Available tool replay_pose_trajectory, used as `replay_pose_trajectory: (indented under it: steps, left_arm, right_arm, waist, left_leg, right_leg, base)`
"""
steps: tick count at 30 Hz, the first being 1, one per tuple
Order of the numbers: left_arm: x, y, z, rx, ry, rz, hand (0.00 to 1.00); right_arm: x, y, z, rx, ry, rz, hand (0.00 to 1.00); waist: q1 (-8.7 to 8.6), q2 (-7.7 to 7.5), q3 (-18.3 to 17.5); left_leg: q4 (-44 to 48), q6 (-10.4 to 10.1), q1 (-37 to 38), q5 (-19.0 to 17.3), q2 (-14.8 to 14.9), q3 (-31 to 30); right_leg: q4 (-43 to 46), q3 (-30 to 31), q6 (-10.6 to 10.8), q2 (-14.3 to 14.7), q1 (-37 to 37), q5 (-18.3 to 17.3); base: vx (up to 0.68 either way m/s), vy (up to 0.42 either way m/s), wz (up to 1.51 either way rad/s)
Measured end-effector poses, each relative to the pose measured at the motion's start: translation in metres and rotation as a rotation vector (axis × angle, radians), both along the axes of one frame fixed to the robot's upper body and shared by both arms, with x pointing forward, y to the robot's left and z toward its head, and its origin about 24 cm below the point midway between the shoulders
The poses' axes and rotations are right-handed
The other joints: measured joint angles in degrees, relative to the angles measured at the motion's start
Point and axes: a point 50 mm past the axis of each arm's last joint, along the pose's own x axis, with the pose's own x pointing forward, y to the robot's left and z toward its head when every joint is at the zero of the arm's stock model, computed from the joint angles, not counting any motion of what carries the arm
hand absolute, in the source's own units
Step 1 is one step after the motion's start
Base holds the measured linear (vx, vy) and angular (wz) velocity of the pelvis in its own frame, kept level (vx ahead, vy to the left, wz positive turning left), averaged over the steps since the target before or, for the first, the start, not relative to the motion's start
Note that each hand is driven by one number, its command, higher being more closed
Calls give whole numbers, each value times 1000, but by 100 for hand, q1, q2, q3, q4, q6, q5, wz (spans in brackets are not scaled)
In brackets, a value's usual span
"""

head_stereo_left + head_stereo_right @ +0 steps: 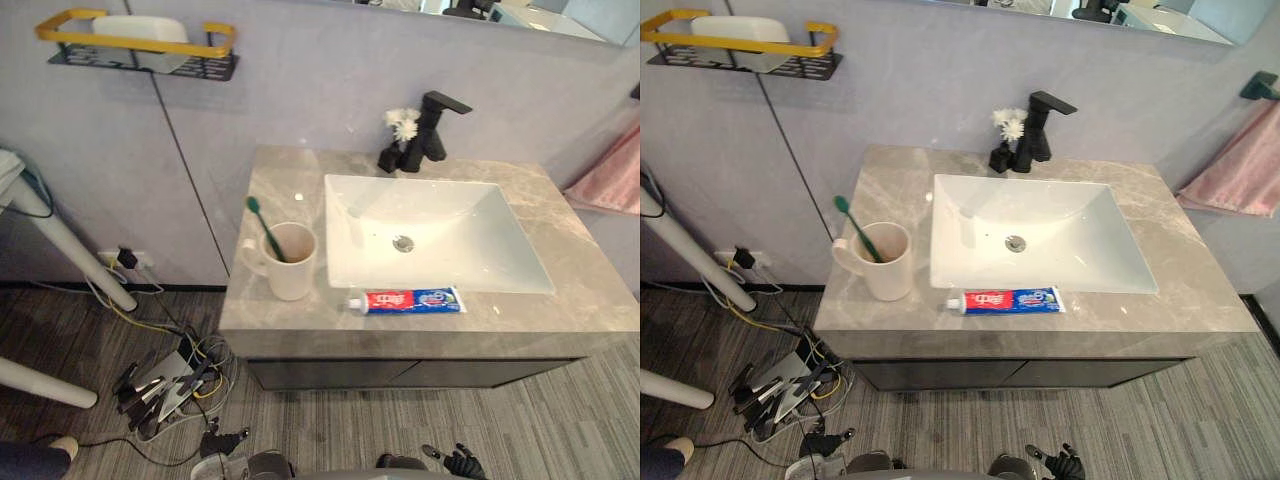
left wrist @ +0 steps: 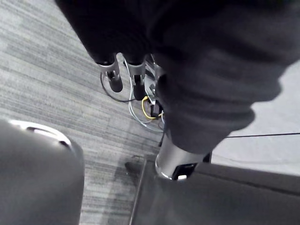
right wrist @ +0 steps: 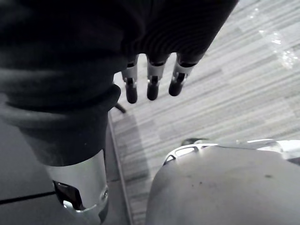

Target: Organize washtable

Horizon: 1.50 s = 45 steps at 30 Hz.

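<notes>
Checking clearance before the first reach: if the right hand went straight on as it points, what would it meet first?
Likely the grey plank floor: the right hand points at it with nothing visible between.

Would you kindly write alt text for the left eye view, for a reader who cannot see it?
A grey stone washtable holds a white sink with a black faucet behind it. A cream mug holding a green toothbrush stands left of the sink, and a toothpaste tube lies in front of it.
</notes>
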Motion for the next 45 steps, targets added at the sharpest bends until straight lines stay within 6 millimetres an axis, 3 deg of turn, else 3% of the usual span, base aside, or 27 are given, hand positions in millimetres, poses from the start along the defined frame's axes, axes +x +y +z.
replay_pose_trajectory:
  steps: [2,3,4,8,11,13,16,18,23,24,33,45]
  left_arm:
    - [2,-3,0,3,3,-39,0]
    - [4,-5,0,0,2,-45,0]
    - [3,-6,-1,-3,6,-46,0]
    - [-2,-7,-3,-6,24,-48,0]
    - [-5,-3,-4,1,38,-46,0]
    - [-9,-7,-6,-15,56,-45,0]
    - [-13,-12,-8,-32,68,-33,0]
    - [-13,-13,-9,-37,67,-26,0]
    - [-12,-15,-9,-41,64,-28,0]
    - [-9,-16,-9,-31,69,-83,0]
    - [-10,-17,-9,-37,68,-82,0]
    - [-11,-22,-12,-119,46,-65,0]
  right_arm:
    - [-1,0,0,2,3,7,0]
    - [-1,-1,0,-2,2,9,0]
    - [0,-2,0,-3,0,8,0]
    - [-1,-2,0,-7,8,34,0]
    - [-4,1,-4,4,44,61,0]
    - [-6,-4,-4,-12,63,85,0]
    - [-10,-10,-4,-28,87,96,0]
    - [-9,-10,-4,-28,87,99,0]
    - [-10,-11,-4,-31,88,96,0]
    - [-13,-9,-5,-24,93,84,0]
    - [-14,-10,-5,-15,90,59,0]
    - [-25,-12,-9,39,81,-135,0]
  waist:
    - [59,23,-16]
    - [53,29,-22]
    - [47,45,-27]
    - [60,69,-63]
    - [84,-61,-246]
    - [67,125,-297]
    - [80,224,-298]
    - [70,225,-287]
    - [71,193,-283]
    - [53,263,-132]
    - [56,262,-132]
    - [55,317,-109]
  left_leg:
    - [-22,40,-62,23,1,120]
    - [-179,196,-52,115,13,235]
    - [-272,225,-27,179,16,254]
    - [-903,74,267,576,36,457]
    - [-1251,-96,273,856,-35,505]
    - [-1554,-199,338,1110,66,486]
    - [-1832,-383,515,1275,187,427]
    - [-1758,-391,533,1277,291,310]
    - [-1945,-381,615,1336,233,270]
    - [-2879,-248,1365,1551,-254,225]
    - [-2883,-248,1363,1551,-259,187]
    - [-2915,-255,1363,1551,-229,45]
  right_leg:
    - [-176,81,0,19,9,220]
    - [-201,90,-83,26,-35,237]
    - [-98,104,-113,24,-58,211]
    - [136,220,-160,202,91,-163]
    - [-738,235,133,317,207,-127]
    - [-1010,236,3,539,279,-1]
    - [-1142,197,-78,775,407,57]
    - [-1142,119,-137,879,474,21]
    - [-1143,120,-169,840,485,-1]
    - [-1262,146,-21,618,881,-105]
    - [-1291,63,-20,614,893,-104]
    - [-1541,-226,30,621,1109,-73]
  base:
    - [-76,119,-31]
    - [-79,55,-23]
    - [-42,25,-27]
    - [-35,-75,-24]
    - [-27,-195,-21]
    - [-8,-216,-11]
    - [10,-153,-1]
    - [-27,-128,10]
    - [-23,-12,5]
    - [0,0,0]
    - [0,0,2]
    - [11,-11,8]
